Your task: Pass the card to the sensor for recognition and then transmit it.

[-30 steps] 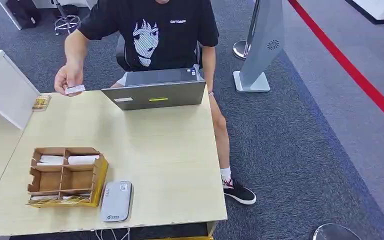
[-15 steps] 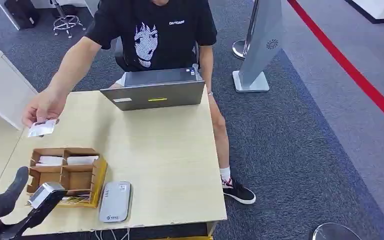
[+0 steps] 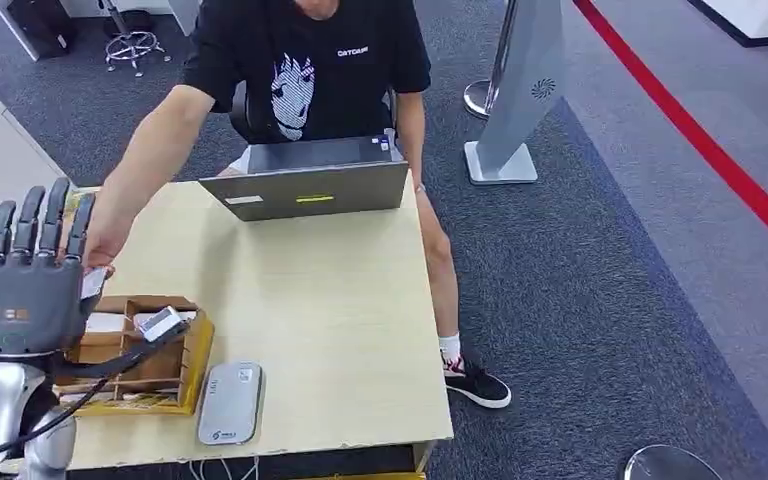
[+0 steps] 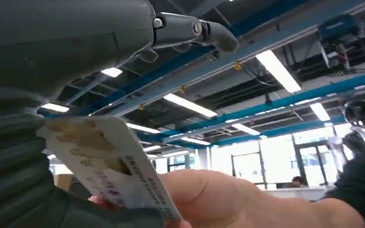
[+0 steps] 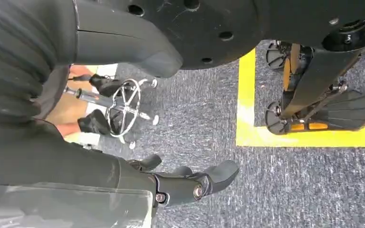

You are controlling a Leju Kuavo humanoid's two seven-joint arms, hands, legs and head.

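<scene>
Across the pale wooden desk [image 3: 330, 320] a person in a black printed T-shirt [image 3: 310, 60] sits behind an open grey laptop [image 3: 305, 185], one arm stretched out over the desk's left side. Beyond the desk, a grey carpeted floor [image 3: 580, 300] carries a red stripe [image 3: 720, 150] and a tall silver-grey standing panel [image 3: 525, 80]. At the desk's left, the robot's left hand [image 3: 32, 285] is raised with its back to the head camera and its dark fingers [image 3: 55, 215] spread straight upward, holding nothing. The person's hand [image 3: 100, 245] reaches just behind it, and the left wrist view shows that hand pressing a white printed card [image 4: 119, 175] close against the robot's palm; whether card and palm actually touch cannot be told. Below the left hand sits a brown cardboard organiser tray with compartments [image 3: 175, 365], some holding white cards. Just beside the tray, near the desk's front edge, lies a flat grey rounded card sensor [image 3: 230, 402]. The right hand [image 5: 190, 183] hangs over the carpet with its fingers loosely curled around nothing.
</scene>
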